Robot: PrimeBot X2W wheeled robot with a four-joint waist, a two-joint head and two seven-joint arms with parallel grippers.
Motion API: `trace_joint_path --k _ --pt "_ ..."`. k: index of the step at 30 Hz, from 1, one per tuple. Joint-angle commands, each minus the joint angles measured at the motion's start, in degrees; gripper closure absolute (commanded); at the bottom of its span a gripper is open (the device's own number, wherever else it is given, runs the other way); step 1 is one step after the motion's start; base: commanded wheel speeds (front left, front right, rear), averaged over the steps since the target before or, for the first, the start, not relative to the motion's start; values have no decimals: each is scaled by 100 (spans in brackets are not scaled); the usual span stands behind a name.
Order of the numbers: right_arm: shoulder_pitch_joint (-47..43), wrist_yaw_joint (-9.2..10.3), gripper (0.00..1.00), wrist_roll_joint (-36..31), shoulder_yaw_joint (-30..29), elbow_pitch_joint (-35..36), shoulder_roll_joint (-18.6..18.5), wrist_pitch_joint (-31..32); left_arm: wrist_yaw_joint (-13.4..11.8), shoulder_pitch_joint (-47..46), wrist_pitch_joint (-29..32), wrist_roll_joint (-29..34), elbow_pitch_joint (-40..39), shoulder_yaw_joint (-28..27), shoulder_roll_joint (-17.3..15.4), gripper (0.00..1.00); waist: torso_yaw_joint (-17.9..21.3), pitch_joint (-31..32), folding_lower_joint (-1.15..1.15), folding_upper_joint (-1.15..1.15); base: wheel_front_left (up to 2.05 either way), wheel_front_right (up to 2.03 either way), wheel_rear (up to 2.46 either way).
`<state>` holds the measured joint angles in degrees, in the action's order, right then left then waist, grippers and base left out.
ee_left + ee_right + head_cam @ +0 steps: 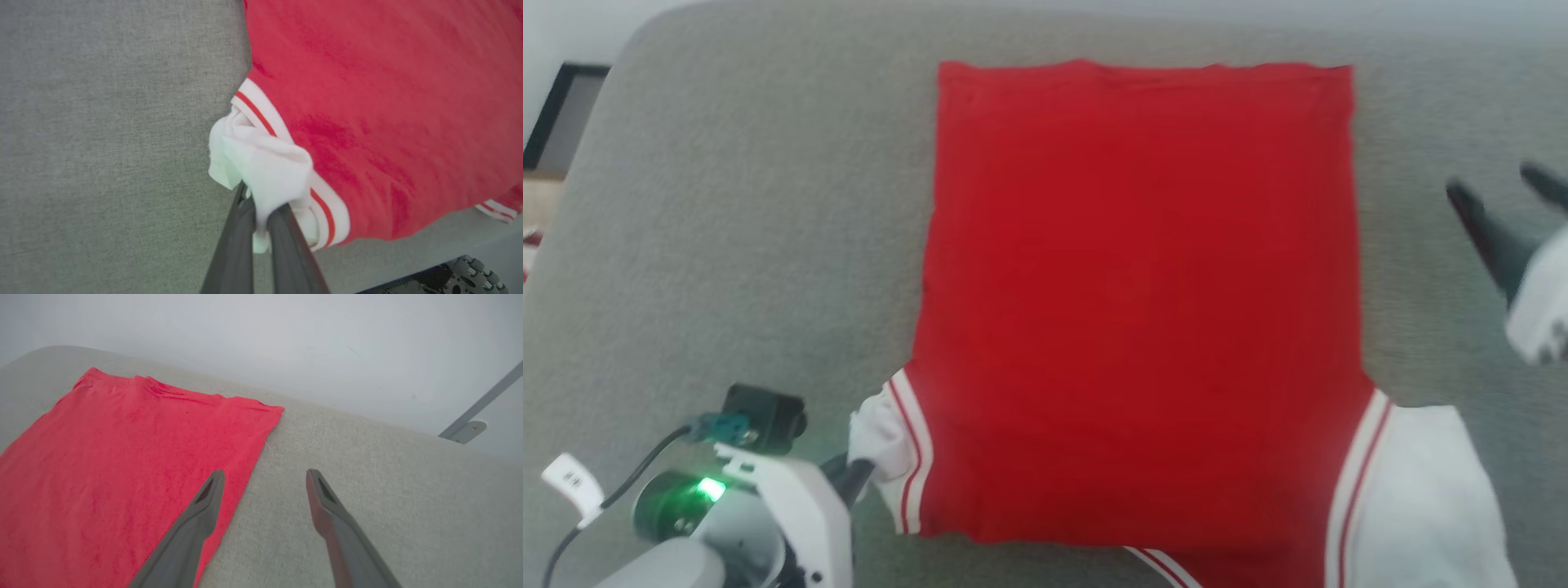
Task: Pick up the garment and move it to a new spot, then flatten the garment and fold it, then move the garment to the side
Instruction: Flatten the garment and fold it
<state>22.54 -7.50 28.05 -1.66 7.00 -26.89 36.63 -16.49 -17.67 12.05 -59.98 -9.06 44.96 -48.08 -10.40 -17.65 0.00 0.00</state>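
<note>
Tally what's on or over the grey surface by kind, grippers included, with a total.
Red sports top: 1
Grippers: 2 (left gripper shut on the top's white sleeve end, right gripper open)
Total: 3

Head camera looks steeply down on the garment [1135, 310]. Left wrist camera sits close at its sleeve [261, 159]; right wrist camera looks along its side, from farther off
</note>
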Motion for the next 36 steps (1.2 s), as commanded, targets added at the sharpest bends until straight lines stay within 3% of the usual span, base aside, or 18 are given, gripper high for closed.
trace_joint_path --k 1,7,14,19,25,26,27,28,36 --pt "323 2 0 -80 71 -301 46 -92 56 -141 23 60 35 29 79 100 -177 -164 0 0 0 0 0" --pt "1848 2 0 -327 422 -2164 91 -346 281 -553 75 226 171 164 399 100 -567 -481 0 0 0 0 0" --pt "3177 2 0 -668 498 -4255 26 -172 573 -950 60 324 426 291 779 100 -1042 -817 0 0 0 0 0" --pt "3647 2 0 -795 319 -5242 72 86 728 -1107 43 346 619 368 989 100 -1287 -936 0 0 0 0 0" --pt "3822 -1 0 -865 402 -6334 187 850 876 -1211 -11 297 892 409 1172 100 -1452 -1026 0 0 0 0 0" --pt "3798 -1 52 -900 437 -6476 182 1009 900 -1210 -22 296 930 408 1180 100 -1456 -1026 0 0 0 0 0" --pt "3770 0 89 -943 498 -6577 175 1164 915 -1211 -35 286 970 406 1186 100 -1455 -1024 0 0 0 0 0" --pt "3759 -1 100 -959 563 -6643 170 1286 921 -1216 -44 275 997 401 1192 100 -1447 -1020 0 0 0 0 0" --pt "3788 6 100 -791 952 -6297 43 1235 955 -1160 -110 192 1148 309 1095 100 -1167 -823 0 0 0 0 0"
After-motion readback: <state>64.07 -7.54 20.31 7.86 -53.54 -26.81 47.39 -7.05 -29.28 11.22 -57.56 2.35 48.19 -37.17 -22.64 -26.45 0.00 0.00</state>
